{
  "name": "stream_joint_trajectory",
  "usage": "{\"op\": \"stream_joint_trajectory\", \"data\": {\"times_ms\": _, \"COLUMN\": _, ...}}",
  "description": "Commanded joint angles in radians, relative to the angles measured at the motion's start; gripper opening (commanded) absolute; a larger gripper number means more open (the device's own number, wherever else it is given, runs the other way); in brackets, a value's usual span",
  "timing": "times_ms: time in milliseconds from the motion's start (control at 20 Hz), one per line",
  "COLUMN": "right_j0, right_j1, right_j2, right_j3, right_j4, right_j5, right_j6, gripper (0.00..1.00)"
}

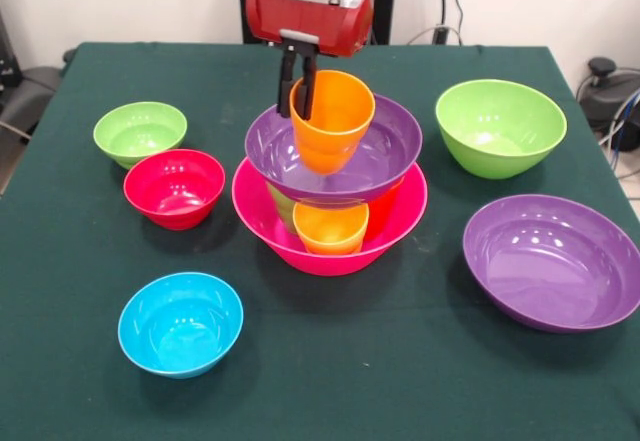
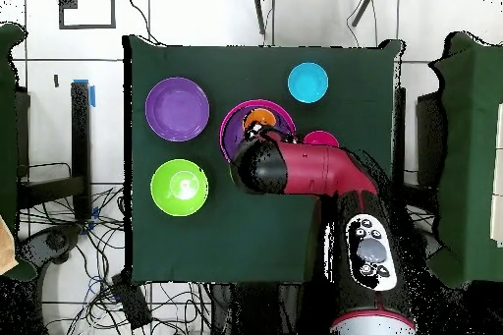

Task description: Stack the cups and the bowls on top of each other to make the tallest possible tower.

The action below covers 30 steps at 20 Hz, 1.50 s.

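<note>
The tower stands mid-table on the large hot-pink bowl [image 1: 262, 223], also visible from overhead [image 2: 228, 127]. Inside that bowl a yellow-orange cup [image 1: 331, 228], a green cup [image 1: 281, 206] and a red-orange cup [image 1: 386, 211] stand upright. They carry a wide purple bowl [image 1: 385, 151]. An orange cup [image 1: 335, 121] sits in the purple bowl, leaning slightly. My gripper [image 1: 298, 89] comes down from above and is shut on the cup's left rim, one finger inside and one outside. Overhead, the arm's head [image 2: 257, 166] hides the gripper; the orange cup [image 2: 260, 118] peeks out.
Loose bowls ring the tower: small light-green [image 1: 140, 133], red [image 1: 174, 188] and blue [image 1: 180, 323] to the left, medium light-green [image 1: 500, 127] and a second purple [image 1: 552, 261] to the right. Overhead these are purple [image 2: 177, 109], green [image 2: 179, 187], blue [image 2: 307, 83] and red [image 2: 321, 139].
</note>
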Motion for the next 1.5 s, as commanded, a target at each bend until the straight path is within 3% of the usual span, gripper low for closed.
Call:
{"op": "stream_joint_trajectory", "data": {"times_ms": 50, "right_j0": 0.046, "right_j1": 0.036, "right_j2": 0.011, "right_j3": 0.083, "right_j4": -0.005, "right_j5": -0.017, "right_j6": 0.111, "gripper": 0.00}}
{"op": "stream_joint_trajectory", "data": {"times_ms": 1350, "right_j0": 0.046, "right_j1": 0.057, "right_j2": 0.001, "right_j3": 0.105, "right_j4": -0.013, "right_j5": -0.142, "right_j6": 0.104, "gripper": 0.00}}
{"op": "stream_joint_trajectory", "data": {"times_ms": 1400, "right_j0": 0.037, "right_j1": 0.055, "right_j2": 0.011, "right_j3": 0.112, "right_j4": -0.013, "right_j5": -0.148, "right_j6": 0.100, "gripper": 1.00}}
{"op": "stream_joint_trajectory", "data": {"times_ms": 1500, "right_j0": 0.041, "right_j1": 0.052, "right_j2": 0.007, "right_j3": 0.118, "right_j4": -0.004, "right_j5": -0.144, "right_j6": 0.108, "gripper": 1.00}}
